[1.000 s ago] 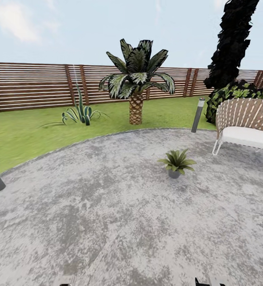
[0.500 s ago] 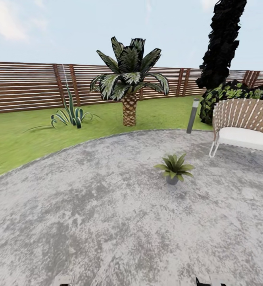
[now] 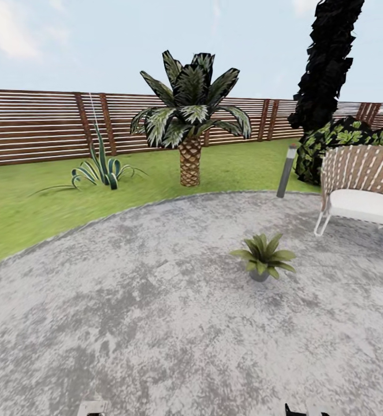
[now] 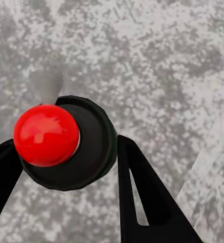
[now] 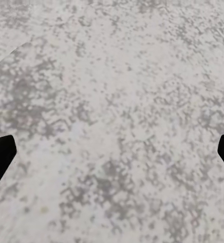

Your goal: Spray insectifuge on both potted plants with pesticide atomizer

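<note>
On the round grey patio (image 3: 156, 323), one potted plant (image 3: 263, 259) stands right of centre, well apart from the wicker chair (image 3: 361, 185) at the far right; behind it a palm tree (image 3: 189, 124) rises from the lawn (image 3: 35, 202), with a spiky plant (image 3: 101, 169) to its left and a brown slatted fence (image 3: 41, 124) beyond; a grey post (image 3: 286, 171) stands at the patio's edge. The left claw (image 4: 66, 167) is clamped on the spray bottle (image 4: 74, 144), its black fingers (image 4: 142, 192) on either side of the dark body and red knob; the right claw (image 5: 112, 152) is spread wide over bare paving.
</note>
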Tool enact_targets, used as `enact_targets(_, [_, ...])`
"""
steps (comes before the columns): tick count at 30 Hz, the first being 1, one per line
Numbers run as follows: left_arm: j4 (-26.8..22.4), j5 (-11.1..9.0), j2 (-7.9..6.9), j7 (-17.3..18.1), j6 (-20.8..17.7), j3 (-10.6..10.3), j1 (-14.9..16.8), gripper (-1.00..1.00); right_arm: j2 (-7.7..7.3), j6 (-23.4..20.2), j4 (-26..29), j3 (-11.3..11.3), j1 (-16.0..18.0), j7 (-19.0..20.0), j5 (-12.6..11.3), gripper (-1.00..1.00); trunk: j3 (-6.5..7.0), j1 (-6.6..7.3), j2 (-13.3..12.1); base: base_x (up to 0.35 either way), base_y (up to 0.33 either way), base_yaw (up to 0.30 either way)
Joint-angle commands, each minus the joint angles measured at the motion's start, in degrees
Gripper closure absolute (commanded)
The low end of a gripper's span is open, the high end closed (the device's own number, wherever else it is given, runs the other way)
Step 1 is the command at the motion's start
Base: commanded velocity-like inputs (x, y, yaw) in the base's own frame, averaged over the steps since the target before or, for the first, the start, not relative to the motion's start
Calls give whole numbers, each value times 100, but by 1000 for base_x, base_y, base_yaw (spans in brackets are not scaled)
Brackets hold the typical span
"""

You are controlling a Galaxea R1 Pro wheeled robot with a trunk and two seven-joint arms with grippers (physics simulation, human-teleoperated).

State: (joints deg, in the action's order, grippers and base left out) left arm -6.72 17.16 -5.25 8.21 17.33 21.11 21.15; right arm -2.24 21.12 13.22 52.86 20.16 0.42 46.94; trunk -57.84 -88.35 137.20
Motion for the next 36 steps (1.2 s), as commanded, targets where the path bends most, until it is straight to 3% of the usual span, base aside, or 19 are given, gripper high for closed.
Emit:
enact_targets(1, [4, 39, 0, 31, 16, 51, 4, 100, 2, 26, -4, 49, 5, 3, 52, -100, -5, -2, 2, 338, 76, 0])
enact_targets(36, [4, 33, 0, 30, 16, 51, 4, 100, -4, 23, -4, 49, 5, 10, 44, -100, -5, -2, 2, 338, 99, -22])
